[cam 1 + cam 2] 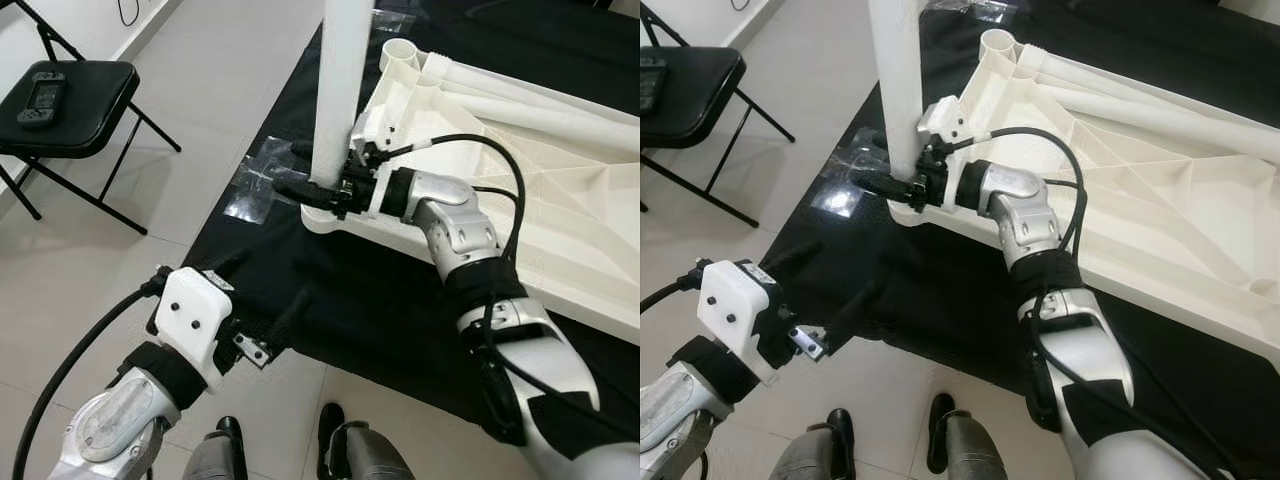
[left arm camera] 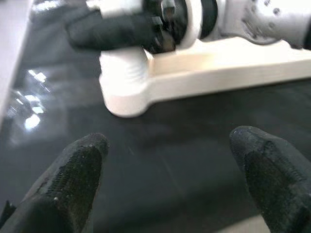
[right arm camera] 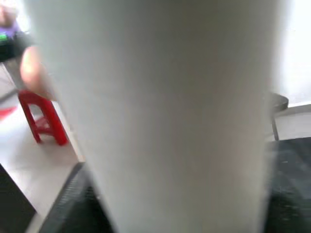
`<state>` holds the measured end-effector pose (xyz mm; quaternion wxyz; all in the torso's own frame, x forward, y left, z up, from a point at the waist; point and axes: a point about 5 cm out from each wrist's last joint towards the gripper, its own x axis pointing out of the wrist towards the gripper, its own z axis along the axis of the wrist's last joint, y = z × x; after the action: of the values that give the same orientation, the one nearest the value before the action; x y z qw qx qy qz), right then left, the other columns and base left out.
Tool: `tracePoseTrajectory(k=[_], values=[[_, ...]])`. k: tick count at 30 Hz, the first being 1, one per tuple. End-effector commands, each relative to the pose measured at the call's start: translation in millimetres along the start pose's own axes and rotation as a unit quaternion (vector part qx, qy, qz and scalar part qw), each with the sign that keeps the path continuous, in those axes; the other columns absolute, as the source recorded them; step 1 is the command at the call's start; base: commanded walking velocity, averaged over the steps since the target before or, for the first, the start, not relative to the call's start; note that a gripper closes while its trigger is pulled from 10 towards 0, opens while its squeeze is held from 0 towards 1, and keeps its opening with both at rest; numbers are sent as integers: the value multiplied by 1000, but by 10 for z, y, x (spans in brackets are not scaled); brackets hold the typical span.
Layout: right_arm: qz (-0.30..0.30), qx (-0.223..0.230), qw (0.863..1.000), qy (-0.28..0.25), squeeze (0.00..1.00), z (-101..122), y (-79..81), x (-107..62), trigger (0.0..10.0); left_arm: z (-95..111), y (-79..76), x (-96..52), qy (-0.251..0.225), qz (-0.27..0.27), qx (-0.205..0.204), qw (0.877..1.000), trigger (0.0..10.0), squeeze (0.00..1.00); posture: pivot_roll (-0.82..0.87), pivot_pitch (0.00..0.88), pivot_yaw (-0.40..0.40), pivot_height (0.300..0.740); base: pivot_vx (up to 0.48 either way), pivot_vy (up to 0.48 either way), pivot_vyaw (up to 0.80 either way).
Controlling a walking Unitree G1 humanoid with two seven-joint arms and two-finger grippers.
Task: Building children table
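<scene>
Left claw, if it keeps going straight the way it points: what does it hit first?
Likely the corner socket of the upturned white tabletop, where the right claw grips the upright leg. Before that, black mat lies beneath its path; depth is unclear.

Open black mat (image 1: pixel 330 310) between the left pincer (image 1: pixel 268 322) and the corner socket (image 2: pixel 121 94) of the upturned white tabletop (image 1: pixel 560 200); room there to reach in low. Blocked at the socket itself by the upright white leg (image 1: pixel 338 90) and the right pincer (image 1: pixel 305 185) clamped round its base. Barred to the right by the right arm (image 1: pixel 465 250) and its looping cable (image 1: pixel 500 160). Folding chair (image 1: pixel 70 105) well off to the left on bare floor (image 1: pixel 200 90).
</scene>
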<state>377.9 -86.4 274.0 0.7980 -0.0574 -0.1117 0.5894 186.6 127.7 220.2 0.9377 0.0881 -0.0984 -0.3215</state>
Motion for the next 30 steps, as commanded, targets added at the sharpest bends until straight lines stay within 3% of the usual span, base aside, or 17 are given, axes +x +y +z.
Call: tracePoseTrajectory(k=[1, 10, 12, 13, 14, 15, 16, 17, 18, 19, 20, 21, 22, 24, 28, 29, 30], values=[[26, 34, 999, 4, 0, -146, 66, 9, 0, -31, -55, -19, 12, -22, -6, 1000, 10000, 0, 194, 347, -109, 740, 0, 0, 0], [25, 48, 998, -16, 0, -181, 53, -110, 0, -36, 7, 32, 1, -9, -7, 1000, 10000, 0, 164, 340, -106, 740, 0, 0, 0], [15, 47, 999, -16, 0, -203, 58, -119, 0, -39, 29, 42, 1, -8, -5, 1000, 10000, 0, 145, 338, -108, 740, 0, 0, 0], [-28, 37, 999, 9, 0, -296, 84, -113, 0, -40, 56, 50, 1, -4, -1, 1000, 10000, 0, 140, 339, -111, 740, 0, 0, 0], [-172, 42, 982, 60, 0, -522, 110, -81, 0, -39, 99, 44, 3, 2, 4, 1000, 10000, 0, 130, 346, -112, 740, 0, 0, 0], [-172, 42, 982, 60, 0, -522, 110, -81, 0, -39, 99, 44, 3, 2, 4, 1000, 10000, 0, 130, 346, -112, 740, 0, 0, 0], [-252, 50, 963, 85, 0, -627, 117, -85, 0, -39, 113, 37, 4, 5, 6, 1000, 10000, 0, 130, 346, -112, 740, 0, 0, 0], [-347, 69, 925, 136, 0, -851, 307, -140, 0, -35, 134, 34, 5, 10, 6, 1000, 10000, 0, 120, 356, -110, 740, 0, 0, 0], [-347, 69, 925, 136, 0, -851, 307, -140, 0, -35, 134, 34, 5, 10, 6, 1000, 10000, 0, 120, 356, -110, 740, 0, 0, 0], [-385, 84, 905, 161, 0, -980, 537, -170, 0, -35, 152, 38, 5, 13, 6, 1000, 10000, 0, 120, 359, -109, 740, 0, 0, 0], [-392, 100, 898, 175, 0, -1063, 768, -140, 0, -47, 166, 43, 5, 17, 5, 1000, 10000, 0, 109, 364, -100, 740, 0, 0, 0], [-392, 111, 895, 179, 0, -1096, 910, -113, 0, -57, 174, 46, 5, 20, 4, 1000, 10000, 0, 109, 364, -100, 740, 0, 0, 0], [-390, 113, 898, 172, 0, -1091, 944, -61, 0, -72, 178, 53, 7, 23, 2, 1000, 10000, 0, 102, 352, -96, 740, 0, 0, 0], [-393, 112, 897, 169, 0, -1086, 946, -37, 0, -81, 179, 58, 8, 25, 1, 1000, 10000, 0, 102, 352, -96, 740, 0, 0, 0], [-378, 89, 908, 156, 0, -988, 806, 49, 0, -106, 185, 86, 10, 33, 0, 999, 10000, 0, 108, 346, -105, 740, 0, 0, 0], [-378, 77, 910, 150, 0, -936, 731, 58, 10000, -106, 191, 89, 9, 37, -1, 999, 10000, 0, 113, 344, -111, 740, 0, 0, 0], [-370, 68, 916, 139, 0, -890, 683, 74, 10000, -105, 194, 88, 9, 39, -1, 999, 10000, 0, 113, 344, -112, 740, 0, 0, 0]])
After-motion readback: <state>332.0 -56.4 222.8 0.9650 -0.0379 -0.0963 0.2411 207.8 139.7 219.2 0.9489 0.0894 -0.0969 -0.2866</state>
